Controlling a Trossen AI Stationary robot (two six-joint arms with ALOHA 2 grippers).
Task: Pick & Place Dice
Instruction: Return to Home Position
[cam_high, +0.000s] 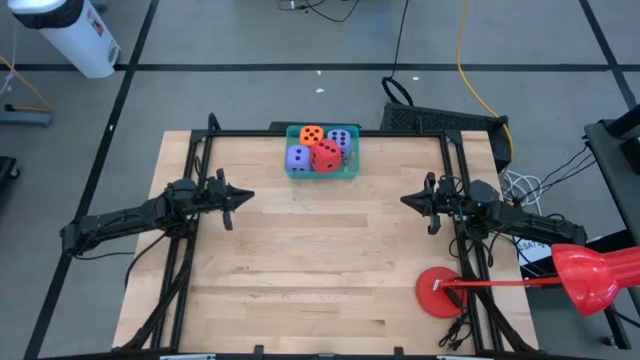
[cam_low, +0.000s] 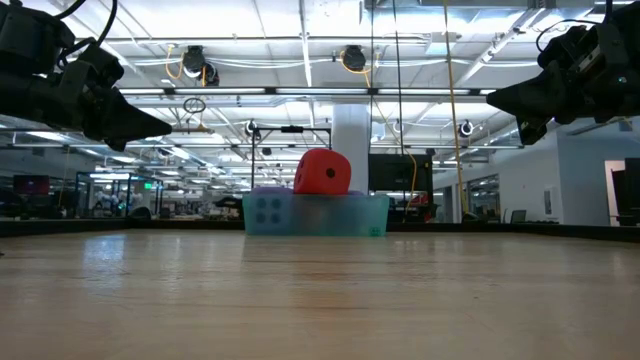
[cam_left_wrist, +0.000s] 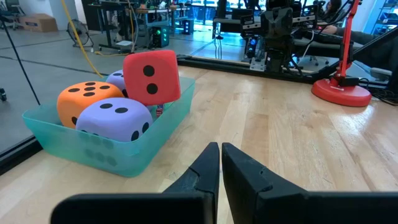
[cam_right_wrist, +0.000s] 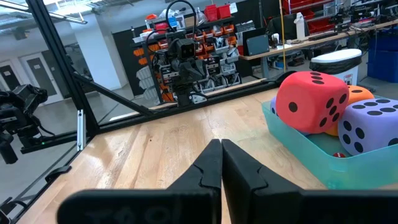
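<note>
Four dice sit in a teal bin (cam_high: 321, 170) at the table's far edge: an orange die (cam_high: 312, 134), two purple dice (cam_high: 299, 157) (cam_high: 340, 139), and a red die (cam_high: 327, 154) resting on top of the others. In the left wrist view the red die (cam_left_wrist: 151, 76) perches on the purple die (cam_left_wrist: 115, 119), beside the orange one (cam_left_wrist: 84, 99). My left gripper (cam_high: 249, 196) hovers shut over the table's left side. My right gripper (cam_high: 405, 200) hovers shut over the right side. Both are well clear of the bin.
A red round lamp base (cam_high: 443, 292) with a red arm and shade (cam_high: 590, 276) stands at the table's near right corner. Bare wood lies between the two grippers. Black frame rails (cam_high: 190, 250) run along the left and right sides.
</note>
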